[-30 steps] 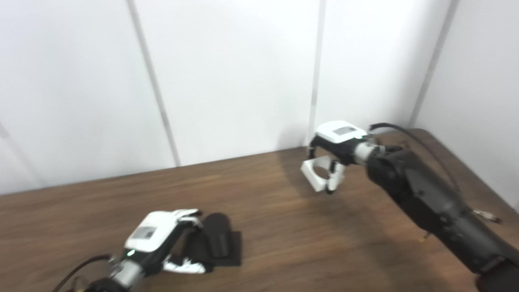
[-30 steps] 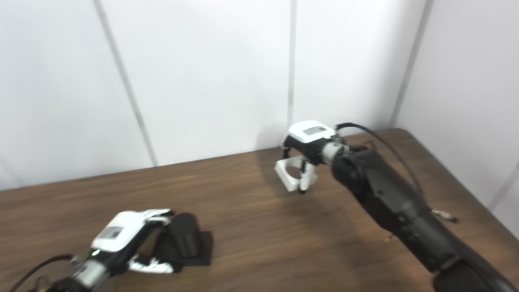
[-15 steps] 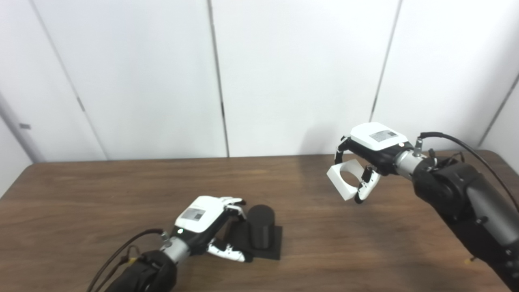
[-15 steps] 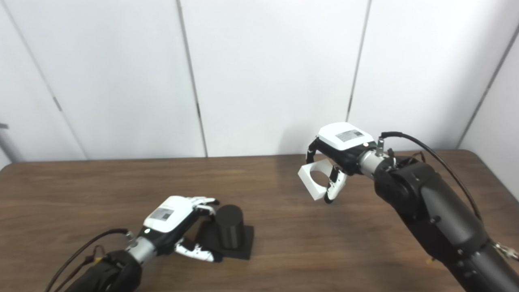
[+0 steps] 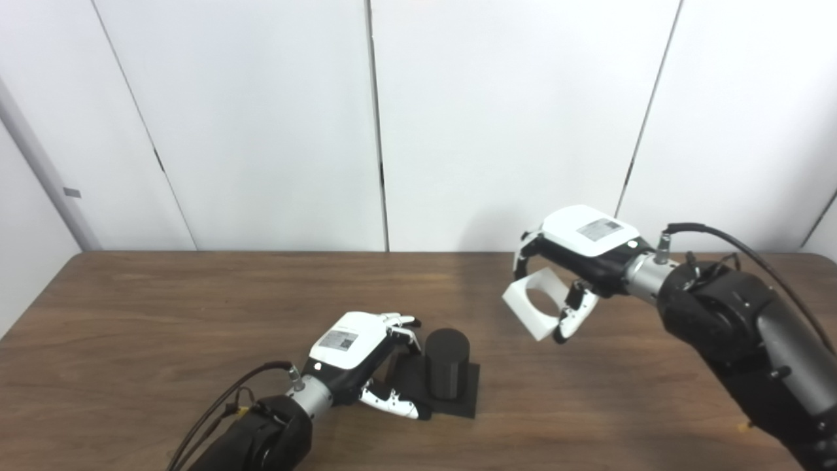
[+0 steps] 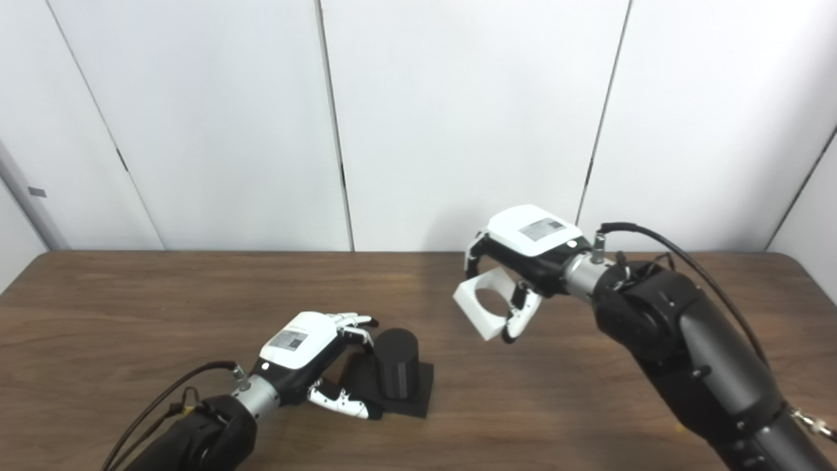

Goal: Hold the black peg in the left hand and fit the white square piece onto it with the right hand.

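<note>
On the wooden surface (image 5: 163, 314), toward the near edge and left of centre, we find the black peg (image 5: 447, 354): an upright dark cylinder standing on a flat black square base (image 5: 467, 399) that lies flat on the wood. We see the left hand (image 5: 356, 347) placed directly beside the peg on its left. Its fingers (image 5: 402, 324) reach toward the upper part of the cylinder and its thumb (image 5: 392, 404) lies along the near edge of the base. We cannot tell whether the fingers actually press on the peg or only rest just beside it; the peg and base stand on the surface, not lifted.

Well apart from the peg, up and to the right, we see the white square piece (image 5: 533, 307) held clear of the surface. It is a white block with a round hole through it, tilted so that the hole faces left and toward the cameras. The right hand (image 5: 582, 255) holds it from above and behind: the fingers (image 6: 472, 252) curl over the upper edge of the piece and the thumb (image 5: 567, 319) closes against its lower right corner, so the piece is pinched between them. The right arm (image 5: 739, 333) extends in from the lower right, with a black cable (image 5: 739, 239) arching over it. Behind the surface stands a plain white panelled wall (image 5: 261, 118).
</note>
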Robot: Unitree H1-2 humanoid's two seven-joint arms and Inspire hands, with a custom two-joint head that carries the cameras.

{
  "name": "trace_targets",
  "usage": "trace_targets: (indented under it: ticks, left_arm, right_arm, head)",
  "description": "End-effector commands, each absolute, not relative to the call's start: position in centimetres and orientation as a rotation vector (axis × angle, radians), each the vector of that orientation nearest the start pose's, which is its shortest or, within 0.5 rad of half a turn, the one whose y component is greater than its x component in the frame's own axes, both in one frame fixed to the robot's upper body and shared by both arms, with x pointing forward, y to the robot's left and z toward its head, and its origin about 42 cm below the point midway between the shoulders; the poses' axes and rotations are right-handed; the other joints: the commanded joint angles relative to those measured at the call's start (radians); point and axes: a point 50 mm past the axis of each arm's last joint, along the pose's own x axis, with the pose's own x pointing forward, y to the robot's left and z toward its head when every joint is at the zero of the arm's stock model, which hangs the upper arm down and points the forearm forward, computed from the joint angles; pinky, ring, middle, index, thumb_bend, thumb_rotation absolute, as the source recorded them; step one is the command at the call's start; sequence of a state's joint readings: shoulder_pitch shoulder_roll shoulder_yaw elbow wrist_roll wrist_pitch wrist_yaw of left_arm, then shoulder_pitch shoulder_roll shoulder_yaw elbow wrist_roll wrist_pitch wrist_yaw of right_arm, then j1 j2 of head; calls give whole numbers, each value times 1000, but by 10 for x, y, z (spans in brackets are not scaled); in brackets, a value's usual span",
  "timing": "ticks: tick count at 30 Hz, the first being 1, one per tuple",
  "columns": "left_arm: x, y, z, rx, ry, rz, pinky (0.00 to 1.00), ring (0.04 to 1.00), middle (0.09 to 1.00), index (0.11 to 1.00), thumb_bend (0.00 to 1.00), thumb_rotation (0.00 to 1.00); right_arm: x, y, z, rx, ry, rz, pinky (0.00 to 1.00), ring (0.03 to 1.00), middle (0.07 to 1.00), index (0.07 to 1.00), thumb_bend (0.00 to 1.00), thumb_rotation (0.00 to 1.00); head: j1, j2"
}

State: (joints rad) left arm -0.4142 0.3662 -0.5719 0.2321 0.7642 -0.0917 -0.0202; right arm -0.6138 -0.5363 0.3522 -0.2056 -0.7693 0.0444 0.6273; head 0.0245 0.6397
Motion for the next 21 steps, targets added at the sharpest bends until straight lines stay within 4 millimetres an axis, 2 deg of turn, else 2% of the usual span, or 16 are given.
trace_targets:
  ticks: [1, 12, 21]
  left_arm:
    - [360, 170, 93, 1357, -241, -703, 841, 882, 877, 492, 522, 76]
    - [361, 169, 94, 1353, -236, -704, 836, 879, 871, 492, 522, 76]
    - [360, 168, 93, 1349, -234, -700, 839, 877, 873, 492, 522, 75]
  right_arm:
    - [395, -202, 343, -1528, -510, 533, 872, 866, 743, 477, 521, 137]
    - [389, -165, 344, -1459, -583, 589, 887, 869, 741, 477, 521, 138]
    - [386, -151, 341, -1433, -599, 621, 887, 865, 737, 476, 522, 139]
  head:
    - [1, 1]
    - [2, 9]
    - [3, 11]
